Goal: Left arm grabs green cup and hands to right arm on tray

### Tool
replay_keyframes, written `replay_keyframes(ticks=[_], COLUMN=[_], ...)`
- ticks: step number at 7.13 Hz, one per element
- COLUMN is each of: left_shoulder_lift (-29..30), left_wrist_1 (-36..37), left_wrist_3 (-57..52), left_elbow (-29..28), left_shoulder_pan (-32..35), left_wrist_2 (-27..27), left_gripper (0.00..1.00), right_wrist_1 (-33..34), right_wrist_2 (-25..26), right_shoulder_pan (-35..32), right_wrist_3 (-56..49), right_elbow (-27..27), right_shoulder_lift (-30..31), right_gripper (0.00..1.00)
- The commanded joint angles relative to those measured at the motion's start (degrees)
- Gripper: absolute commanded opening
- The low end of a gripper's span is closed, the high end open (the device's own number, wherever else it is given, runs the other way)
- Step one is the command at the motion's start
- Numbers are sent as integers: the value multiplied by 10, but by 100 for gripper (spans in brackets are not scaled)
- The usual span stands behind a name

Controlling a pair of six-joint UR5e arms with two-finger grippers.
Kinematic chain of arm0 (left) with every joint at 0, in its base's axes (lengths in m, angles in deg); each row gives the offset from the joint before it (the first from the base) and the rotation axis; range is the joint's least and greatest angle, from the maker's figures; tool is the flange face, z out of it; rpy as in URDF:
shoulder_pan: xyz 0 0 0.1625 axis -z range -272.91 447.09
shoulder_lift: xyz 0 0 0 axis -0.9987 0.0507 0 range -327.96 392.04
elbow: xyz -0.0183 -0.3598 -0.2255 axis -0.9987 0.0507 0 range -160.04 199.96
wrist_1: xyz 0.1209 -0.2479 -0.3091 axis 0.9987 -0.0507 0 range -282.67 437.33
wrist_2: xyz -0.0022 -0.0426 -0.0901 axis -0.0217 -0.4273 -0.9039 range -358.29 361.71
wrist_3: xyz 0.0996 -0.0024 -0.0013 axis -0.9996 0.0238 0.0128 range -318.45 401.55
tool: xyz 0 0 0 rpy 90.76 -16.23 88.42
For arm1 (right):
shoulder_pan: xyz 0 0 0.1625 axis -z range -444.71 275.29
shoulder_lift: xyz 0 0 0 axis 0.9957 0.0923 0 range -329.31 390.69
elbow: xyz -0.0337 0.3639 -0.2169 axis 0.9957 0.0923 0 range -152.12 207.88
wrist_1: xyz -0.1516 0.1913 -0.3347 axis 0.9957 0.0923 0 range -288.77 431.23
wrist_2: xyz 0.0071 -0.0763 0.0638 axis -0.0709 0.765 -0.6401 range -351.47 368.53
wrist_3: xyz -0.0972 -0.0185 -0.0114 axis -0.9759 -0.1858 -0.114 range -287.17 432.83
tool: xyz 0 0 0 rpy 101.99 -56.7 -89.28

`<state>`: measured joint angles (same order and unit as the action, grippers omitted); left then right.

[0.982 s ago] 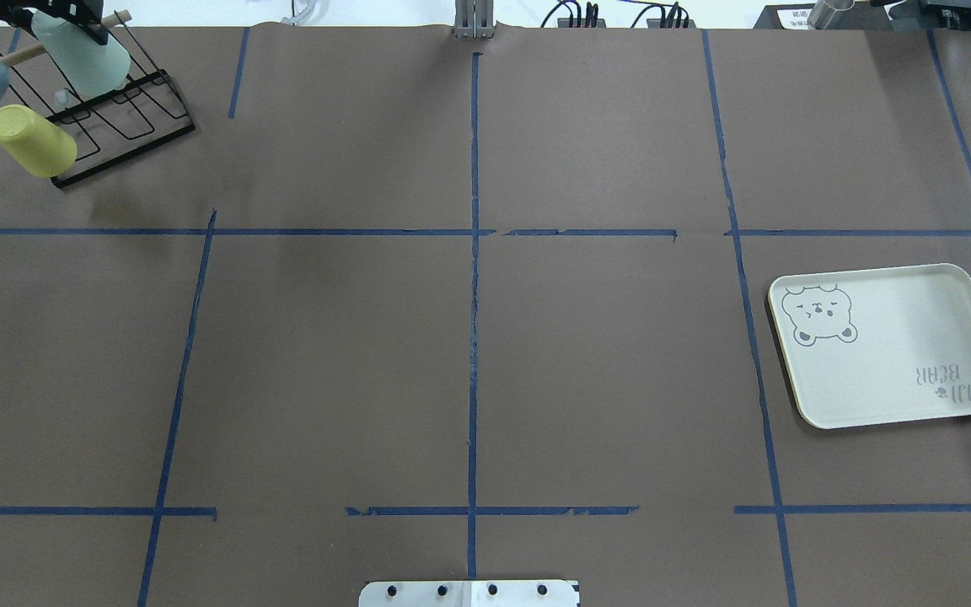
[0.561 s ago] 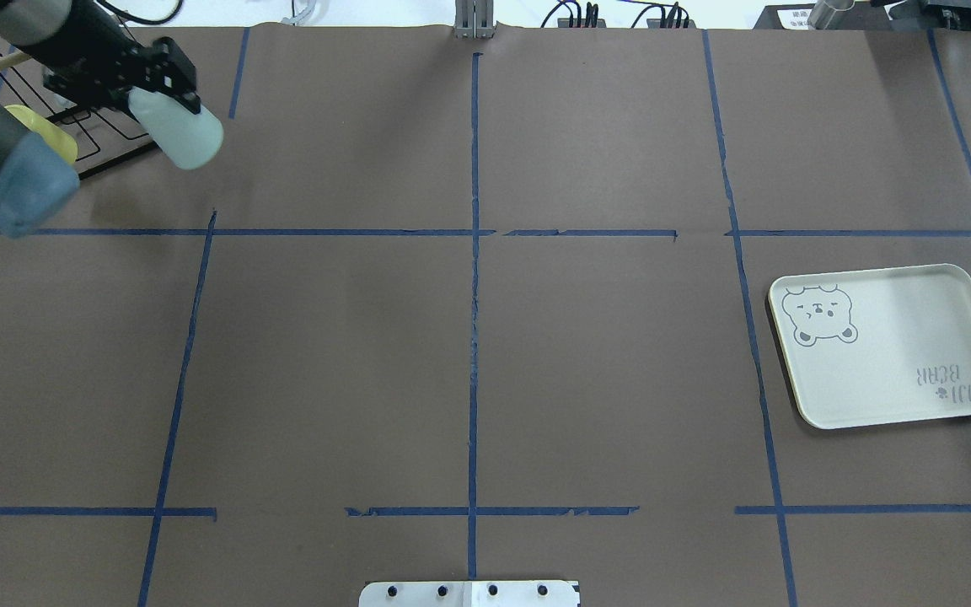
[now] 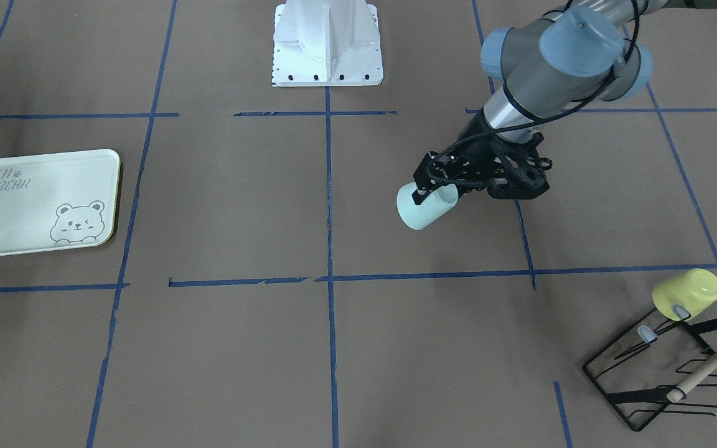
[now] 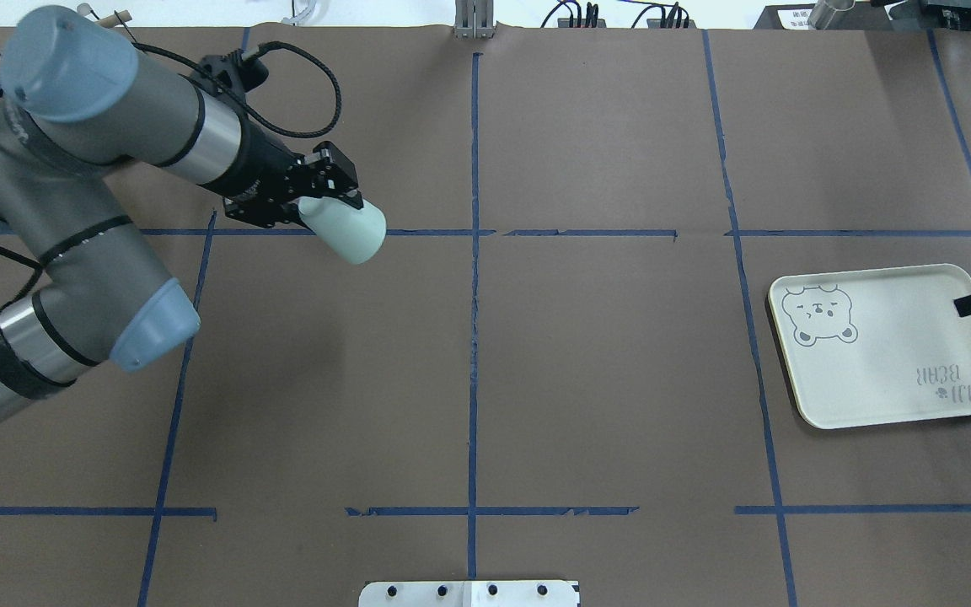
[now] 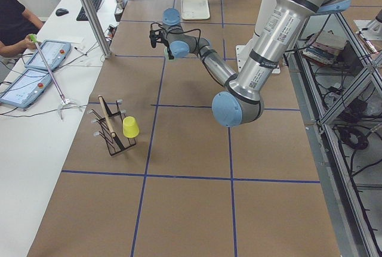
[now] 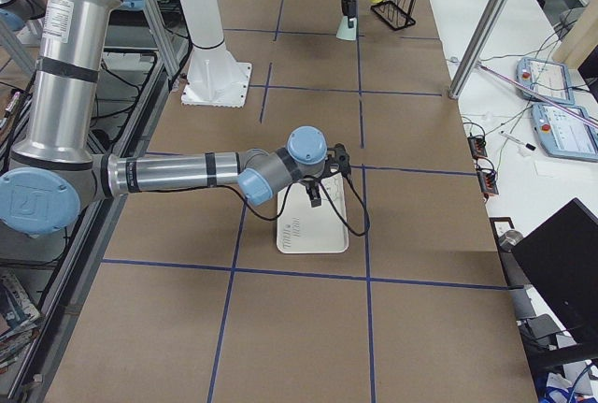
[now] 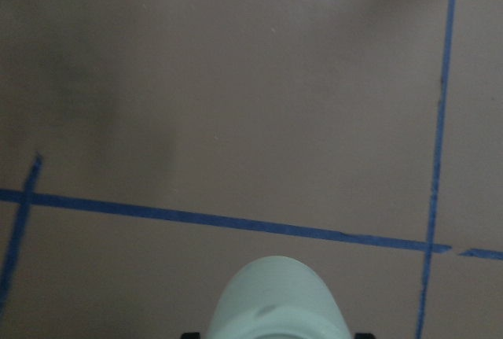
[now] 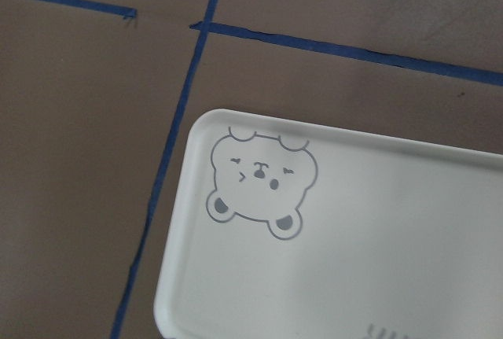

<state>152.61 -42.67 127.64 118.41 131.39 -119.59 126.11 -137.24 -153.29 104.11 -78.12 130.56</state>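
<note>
1. The cup is clamped at its base end in your left gripper. It is tilted, clear of the table, about 10 o'clock from centre in the overhead view. Grab looks done.
2. The right gripper hovers over the tray at 3 o'clock. How far open: fully.
3. Remaining: carry across, handover, set-down on tray.

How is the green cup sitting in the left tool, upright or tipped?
Tipped. The left tool grips the green cup at its base end, clear of the table, with the open rim pointing away and slanting downward.
</note>
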Motion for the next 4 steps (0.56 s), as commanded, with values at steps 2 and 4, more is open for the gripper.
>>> replay_keyframes(ticks=[2,4], left_shoulder_lift=[5,2], left_wrist_1=[-224,-347], left_wrist_3=[197,286], left_elbow=[-5,-7], left_shoulder_pan=[-87,-131], left_wrist_2=[116,174], left_gripper=[20,20], right_wrist_1=[-149,-305], right_wrist_2=[15,144], right_shoulder_pan=[111,202], right_wrist_3=[418,684], right_elbow=[-1,-3], right_shoulder_lift=[-132,-184], right_gripper=[100,99])
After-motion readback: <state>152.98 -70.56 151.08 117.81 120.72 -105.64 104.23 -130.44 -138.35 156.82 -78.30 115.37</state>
